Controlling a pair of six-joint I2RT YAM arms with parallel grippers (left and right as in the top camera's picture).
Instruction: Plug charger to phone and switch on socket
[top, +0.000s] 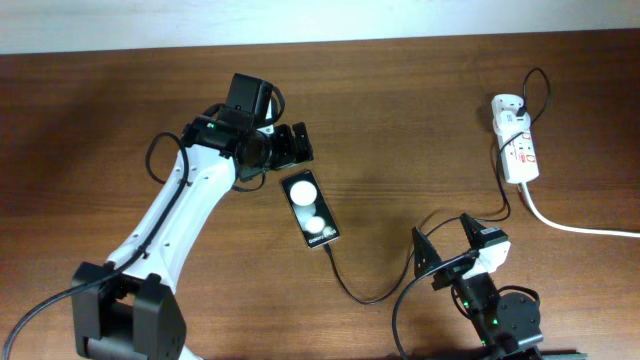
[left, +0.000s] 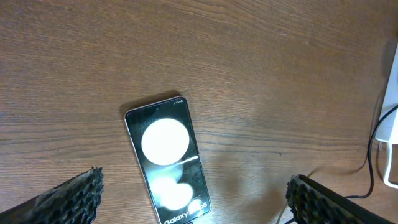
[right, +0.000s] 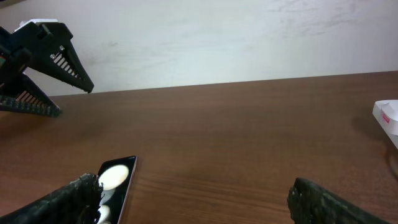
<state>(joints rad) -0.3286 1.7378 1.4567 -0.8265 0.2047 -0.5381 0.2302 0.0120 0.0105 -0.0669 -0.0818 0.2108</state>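
Observation:
The phone (top: 310, 210) lies flat on the table, black with two white discs; it also shows in the left wrist view (left: 166, 158) and the right wrist view (right: 115, 180). The charger's thin black cable (top: 370, 297) runs from the phone's near end in a loop to the socket (top: 517, 140), a white power strip at the far right. The plug tip seems to sit at the phone's end; the joint itself is too small to see. My left gripper (top: 292, 150) is open and empty high above the table near the phone's far end. My right gripper (top: 443, 236) is open and empty near the front edge.
The strip's thick white cord (top: 580, 228) runs off the right edge. The strip's edge shows in the left wrist view (left: 392, 124) and the right wrist view (right: 388, 115). The cable (left: 370, 177) passes close to my right arm.

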